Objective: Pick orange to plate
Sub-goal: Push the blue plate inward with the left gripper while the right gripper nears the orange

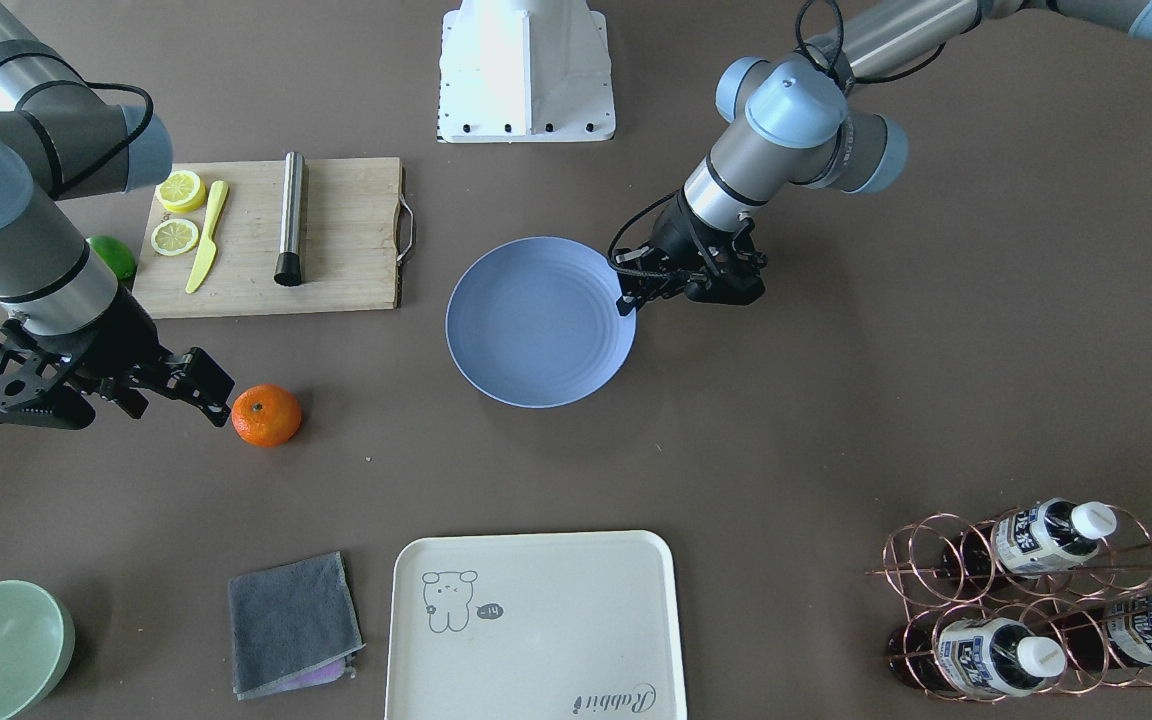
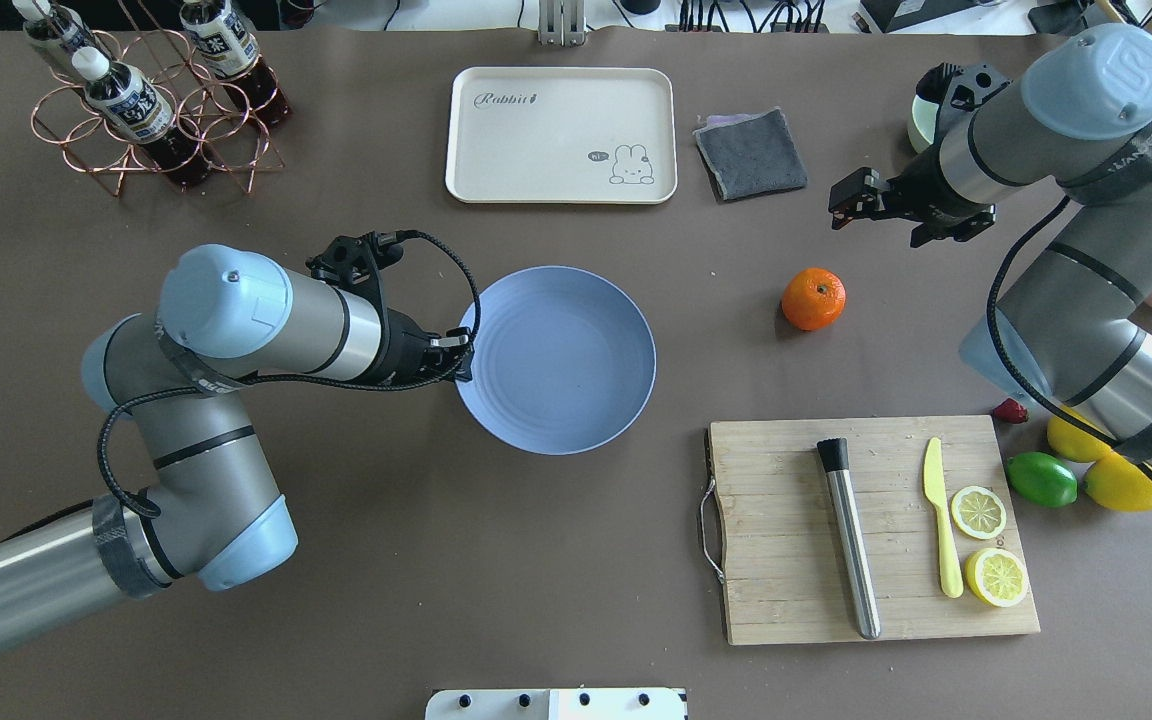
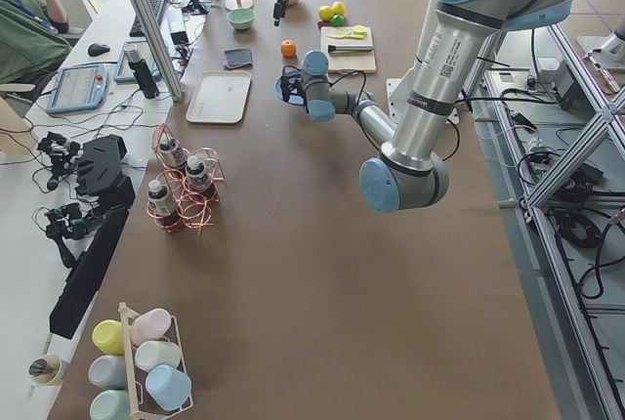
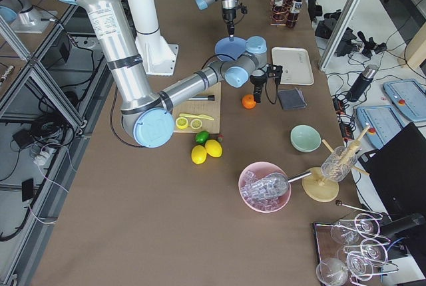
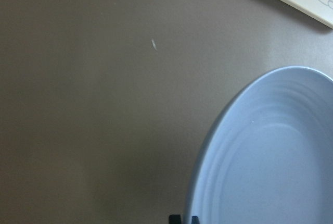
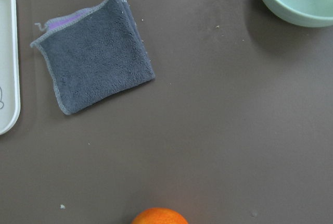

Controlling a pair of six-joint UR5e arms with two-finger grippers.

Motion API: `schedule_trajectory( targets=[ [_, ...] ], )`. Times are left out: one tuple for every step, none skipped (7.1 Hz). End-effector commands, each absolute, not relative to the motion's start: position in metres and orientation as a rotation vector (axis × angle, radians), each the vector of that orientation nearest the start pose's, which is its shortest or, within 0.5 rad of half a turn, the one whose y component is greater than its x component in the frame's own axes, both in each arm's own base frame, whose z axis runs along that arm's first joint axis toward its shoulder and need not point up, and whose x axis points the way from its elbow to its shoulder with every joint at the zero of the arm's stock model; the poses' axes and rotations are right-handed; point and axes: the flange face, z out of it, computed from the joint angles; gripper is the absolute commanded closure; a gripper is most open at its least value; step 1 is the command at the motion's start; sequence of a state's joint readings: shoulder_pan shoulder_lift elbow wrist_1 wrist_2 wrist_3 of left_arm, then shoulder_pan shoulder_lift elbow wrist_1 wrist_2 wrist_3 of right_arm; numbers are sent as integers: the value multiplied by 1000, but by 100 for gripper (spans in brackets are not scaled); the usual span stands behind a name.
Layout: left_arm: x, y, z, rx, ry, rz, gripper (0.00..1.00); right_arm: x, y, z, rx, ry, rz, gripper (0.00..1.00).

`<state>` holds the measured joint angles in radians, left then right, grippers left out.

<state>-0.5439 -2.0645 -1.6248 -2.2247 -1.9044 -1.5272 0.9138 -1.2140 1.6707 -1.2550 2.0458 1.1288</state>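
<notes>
The orange [image 1: 266, 414] is facing stem-up, only peeking in at the right wrist view's bottom edge. The right gripper [image 2: 837, 205] is gaping; the left gripper [image 1: 626, 302] is sitting closed.

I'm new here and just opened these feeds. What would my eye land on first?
The bright orange stands out, alone on the brown table near the right hand. Next, the empty light-blue plate at mid-table, with the left hand at its rim.

Small round orange [image 1: 266, 415] lies well apart from the flat light-blue plate [image 1: 540, 322]
</notes>
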Motion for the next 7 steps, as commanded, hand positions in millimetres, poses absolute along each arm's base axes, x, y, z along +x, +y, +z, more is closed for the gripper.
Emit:
schedule_trajectory(
  targets=[
    [543,-425,272,80,1201,-245,100,-329,-549,382,123,-870,243,0],
    [543,-425,274,78,1197,-246,100,-333,-548,383,122,-865,240,0],
    [541,-428,276,85,1194,-246,49,-337,-546,385,124,-860,236,0],
    [539,-428,274,103,1198,-247,2,-340,-544,385,125,-856,233,0],
    [533,-429,265,114,1216,-247,2,-344,-542,388,121,-854,228,0],
    [515,-445,259,132,1226,-268,2,-348,-541,388,123,-850,223,0],
    [497,-462,258,117,1233,-275,2,-357,-537,391,129,-838,215,0]
  ],
)
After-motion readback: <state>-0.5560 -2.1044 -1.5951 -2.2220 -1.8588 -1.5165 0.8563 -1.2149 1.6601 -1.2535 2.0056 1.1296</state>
